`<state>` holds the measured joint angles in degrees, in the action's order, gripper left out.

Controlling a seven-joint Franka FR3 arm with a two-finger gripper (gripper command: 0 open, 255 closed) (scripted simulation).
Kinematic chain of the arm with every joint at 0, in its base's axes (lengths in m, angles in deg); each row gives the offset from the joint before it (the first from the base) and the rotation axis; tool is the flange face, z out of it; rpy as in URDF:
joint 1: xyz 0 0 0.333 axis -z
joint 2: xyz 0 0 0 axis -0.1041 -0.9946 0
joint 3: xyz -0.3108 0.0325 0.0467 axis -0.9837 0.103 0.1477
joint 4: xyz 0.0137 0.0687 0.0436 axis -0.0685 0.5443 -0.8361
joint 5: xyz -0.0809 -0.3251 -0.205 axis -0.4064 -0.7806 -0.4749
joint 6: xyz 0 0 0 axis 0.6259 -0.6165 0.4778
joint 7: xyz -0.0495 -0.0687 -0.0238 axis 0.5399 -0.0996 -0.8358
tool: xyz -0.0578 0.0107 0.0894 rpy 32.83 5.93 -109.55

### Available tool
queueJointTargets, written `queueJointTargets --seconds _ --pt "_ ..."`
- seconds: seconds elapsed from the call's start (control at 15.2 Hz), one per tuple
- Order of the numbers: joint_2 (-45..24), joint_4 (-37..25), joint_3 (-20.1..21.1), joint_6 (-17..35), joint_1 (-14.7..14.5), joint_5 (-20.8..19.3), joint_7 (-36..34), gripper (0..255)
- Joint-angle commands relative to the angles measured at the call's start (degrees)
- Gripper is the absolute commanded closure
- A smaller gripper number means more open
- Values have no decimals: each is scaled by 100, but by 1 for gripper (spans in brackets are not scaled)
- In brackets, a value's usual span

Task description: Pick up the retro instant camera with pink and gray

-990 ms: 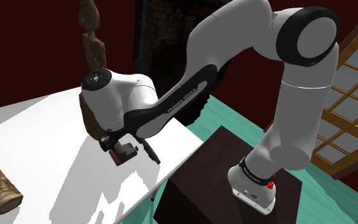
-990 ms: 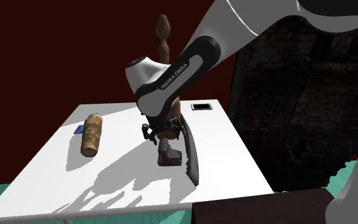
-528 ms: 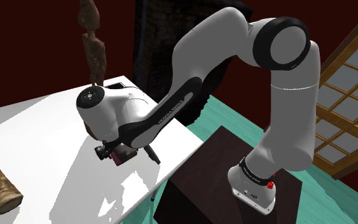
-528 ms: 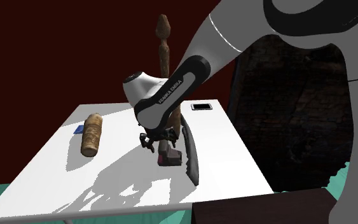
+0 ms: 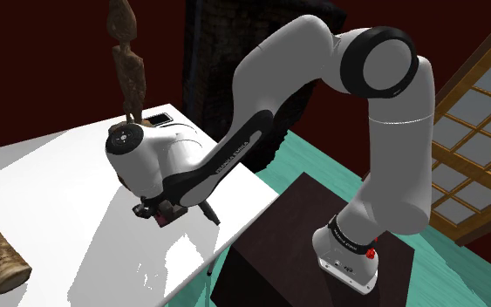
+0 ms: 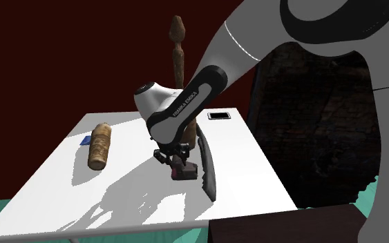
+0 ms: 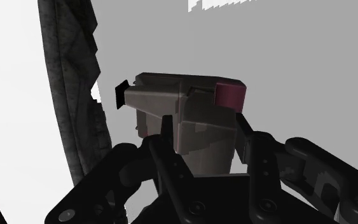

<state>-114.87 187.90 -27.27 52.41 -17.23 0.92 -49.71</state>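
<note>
The small grey camera with a dark pink part (image 7: 184,108) sits on the white table (image 6: 61,186). In the wrist view my gripper (image 7: 204,127) is down over it, and both black fingers (image 7: 165,137) stand open on either side of it, not yet shut on it. The second exterior view has the camera (image 6: 184,170) right under the hand, its dark red base touching the tabletop, with the gripper (image 6: 175,160) on top of it. From the shoulder view the camera (image 5: 167,213) is mostly covered by the hand, and the gripper (image 5: 158,209) is low on the table near its edge.
A long dark curved object (image 6: 207,169) lies right beside the camera. A brown log (image 6: 100,145) and a small blue item (image 6: 85,141) lie farther off. A tall brown carved post (image 6: 178,48) and a flat phone-like slab (image 6: 219,115) stand at the back.
The hand has come down from above the camera onto it, and the fingers are still open around it. The camera has stayed in place.
</note>
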Motion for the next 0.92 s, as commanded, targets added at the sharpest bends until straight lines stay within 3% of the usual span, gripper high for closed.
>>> queueJointTargets --seconds 0.0,0.33,0.86 --pt "-6 2 -2 2 -1 -1 0 255" --pt "-6 3 -2 4 1 -2 0 255" --pt "464 43 234 -335 169 356 279 255"
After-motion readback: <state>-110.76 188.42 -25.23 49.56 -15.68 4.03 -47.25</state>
